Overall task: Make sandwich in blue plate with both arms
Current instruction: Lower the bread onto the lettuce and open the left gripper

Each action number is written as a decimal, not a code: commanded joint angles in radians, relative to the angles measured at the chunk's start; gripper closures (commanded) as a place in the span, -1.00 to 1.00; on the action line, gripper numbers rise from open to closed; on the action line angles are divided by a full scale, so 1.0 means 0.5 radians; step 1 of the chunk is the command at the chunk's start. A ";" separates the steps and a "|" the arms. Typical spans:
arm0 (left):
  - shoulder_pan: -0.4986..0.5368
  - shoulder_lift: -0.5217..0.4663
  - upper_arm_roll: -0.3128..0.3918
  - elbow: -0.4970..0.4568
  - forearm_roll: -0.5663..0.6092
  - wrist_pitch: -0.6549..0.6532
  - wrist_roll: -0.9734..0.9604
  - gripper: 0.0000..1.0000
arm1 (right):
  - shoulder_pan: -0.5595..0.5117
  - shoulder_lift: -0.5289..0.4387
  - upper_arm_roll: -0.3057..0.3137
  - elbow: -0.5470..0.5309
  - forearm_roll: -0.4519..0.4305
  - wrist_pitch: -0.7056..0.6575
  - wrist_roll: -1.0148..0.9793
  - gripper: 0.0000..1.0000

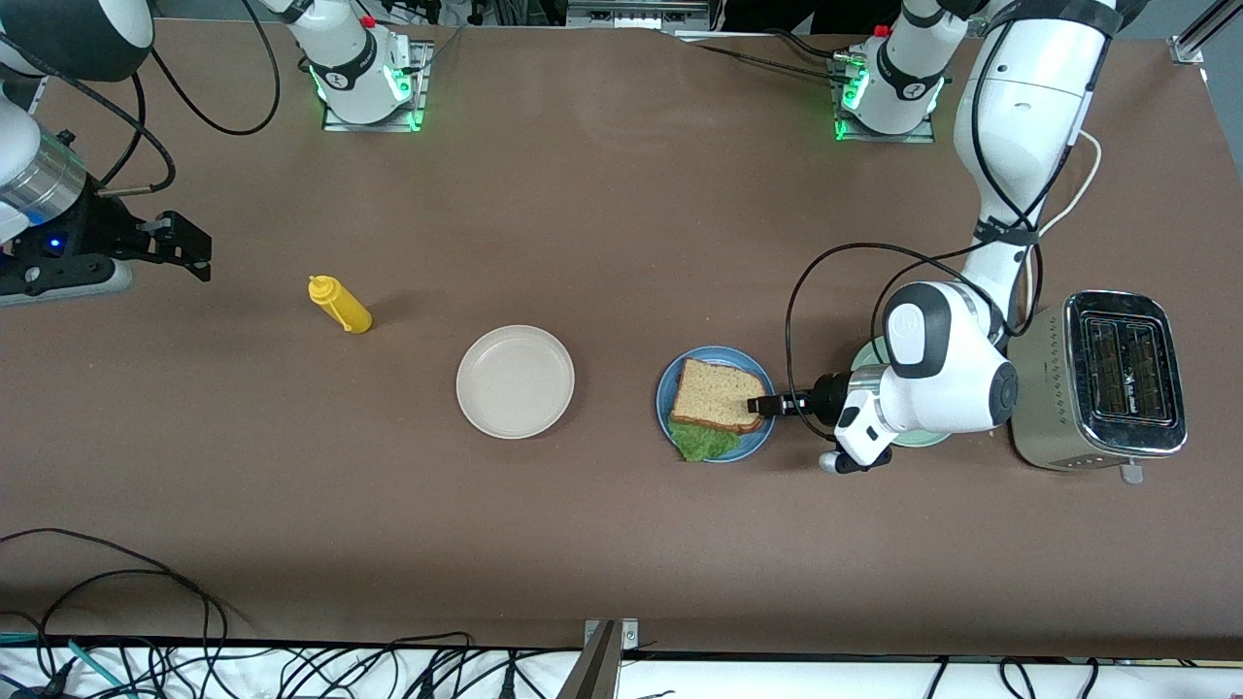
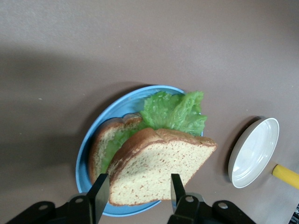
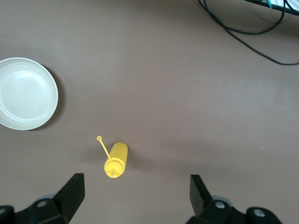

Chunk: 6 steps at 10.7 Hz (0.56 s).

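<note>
We find the sandwich (image 1: 717, 398) lying on the blue plate (image 1: 668, 388), lettuce (image 2: 173, 112) sticking out at the camera-side edge. The left claw (image 1: 759, 406) sits low at the plate's rim on the toaster (image 1: 1097, 379) side; its fingers (image 2: 99, 196) flank the top slice (image 2: 159, 170) with gaps showing, parted, not gripping. The right claw (image 3: 135, 196) waits over the bare surface (image 1: 602, 223), well apart from the plate, spread wide above the yellow bottle (image 3: 115, 161).

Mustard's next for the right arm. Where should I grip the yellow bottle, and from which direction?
Grip the yellow bottle across its round body, coming straight down. It stands upright, and the open right end effector is already above it.
</note>
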 commanded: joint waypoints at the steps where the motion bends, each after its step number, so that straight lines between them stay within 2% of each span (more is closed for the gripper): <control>1: 0.073 0.015 -0.001 0.023 -0.054 -0.019 0.054 -0.34 | -0.023 -0.017 0.031 -0.047 0.003 0.030 0.062 -1.00; 2: 0.098 -0.007 -0.001 0.017 -0.042 -0.062 0.048 -0.99 | -0.023 -0.017 0.031 -0.047 0.006 0.030 0.074 -1.00; 3: 0.123 -0.052 0.002 0.017 -0.036 -0.147 0.045 -1.00 | -0.023 -0.017 0.031 -0.047 0.019 0.027 0.080 -1.00; 6: 0.242 -0.242 0.009 0.017 0.353 -0.393 0.042 -1.00 | -0.017 -0.020 0.031 -0.010 0.055 0.006 0.166 -1.00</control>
